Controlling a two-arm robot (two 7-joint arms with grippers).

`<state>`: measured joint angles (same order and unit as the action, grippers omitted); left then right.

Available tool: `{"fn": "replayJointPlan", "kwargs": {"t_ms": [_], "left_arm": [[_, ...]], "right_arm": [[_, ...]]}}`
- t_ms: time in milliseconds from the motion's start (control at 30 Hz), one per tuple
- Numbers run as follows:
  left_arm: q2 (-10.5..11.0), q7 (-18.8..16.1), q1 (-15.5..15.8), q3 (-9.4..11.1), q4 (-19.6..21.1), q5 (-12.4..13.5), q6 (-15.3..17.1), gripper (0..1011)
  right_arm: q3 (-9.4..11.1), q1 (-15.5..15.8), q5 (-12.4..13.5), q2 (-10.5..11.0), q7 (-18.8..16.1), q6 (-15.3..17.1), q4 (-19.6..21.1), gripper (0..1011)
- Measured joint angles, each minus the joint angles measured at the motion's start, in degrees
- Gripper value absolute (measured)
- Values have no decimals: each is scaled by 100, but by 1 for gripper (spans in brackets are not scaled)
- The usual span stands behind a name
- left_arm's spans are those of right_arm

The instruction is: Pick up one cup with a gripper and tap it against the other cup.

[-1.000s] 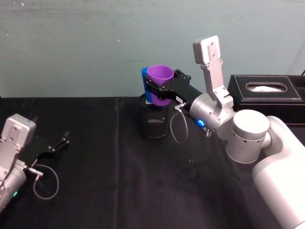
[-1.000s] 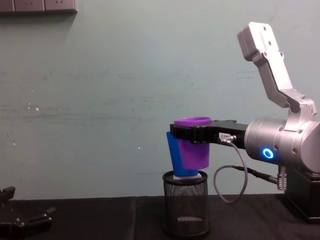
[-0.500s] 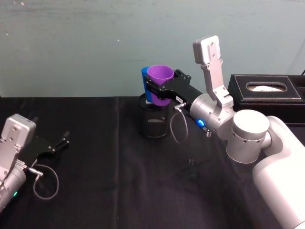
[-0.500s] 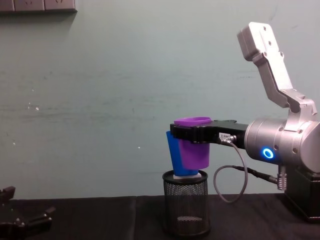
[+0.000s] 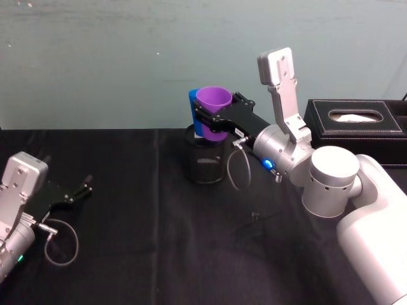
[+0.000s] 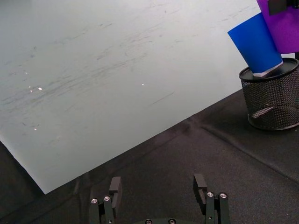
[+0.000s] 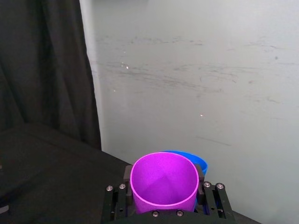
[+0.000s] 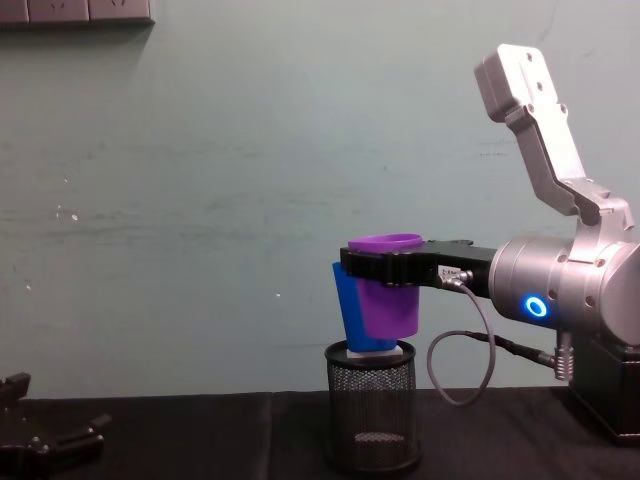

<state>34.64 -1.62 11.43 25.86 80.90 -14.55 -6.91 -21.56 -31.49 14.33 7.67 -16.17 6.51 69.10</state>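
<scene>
Right gripper [image 5: 213,113] clamps purple cup [image 8: 388,300] against blue cup [image 8: 345,305], which stands on an upturned mesh holder [image 8: 372,410] at the tabletop's [image 5: 127,254] far edge. Its label [image 8: 447,272] is unreadable. Left gripper [image 6: 159,186] gapes by the left edge.

Upright purple cup [image 8: 388,305] raised, touching tilted blue cup [image 8: 350,310]

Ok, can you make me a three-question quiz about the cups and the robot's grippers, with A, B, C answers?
1. Where is the blue cup? A on the black mesh pen holder; B lying on the cloth; C hanging on the wall.
2. What colour is the cup in the right gripper? A red; B purple; C green.
3. How is the left gripper? A open, holding nothing; B shut on a cup; C shut on a cable.
Answers: 1 A, its base sits tilted on the holder. 2 B, the purple cup is clamped in it. 3 A, its jaws stand apart, nothing between.
</scene>
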Motion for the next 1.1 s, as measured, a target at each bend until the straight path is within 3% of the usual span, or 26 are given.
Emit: {"fn": "replayJointPlan", "kwargs": {"t_ms": [1100], "left_arm": [[0,0,0,0,0,0,0,1000]], "right_arm": [[0,0,0,0,0,0,0,736]]}}
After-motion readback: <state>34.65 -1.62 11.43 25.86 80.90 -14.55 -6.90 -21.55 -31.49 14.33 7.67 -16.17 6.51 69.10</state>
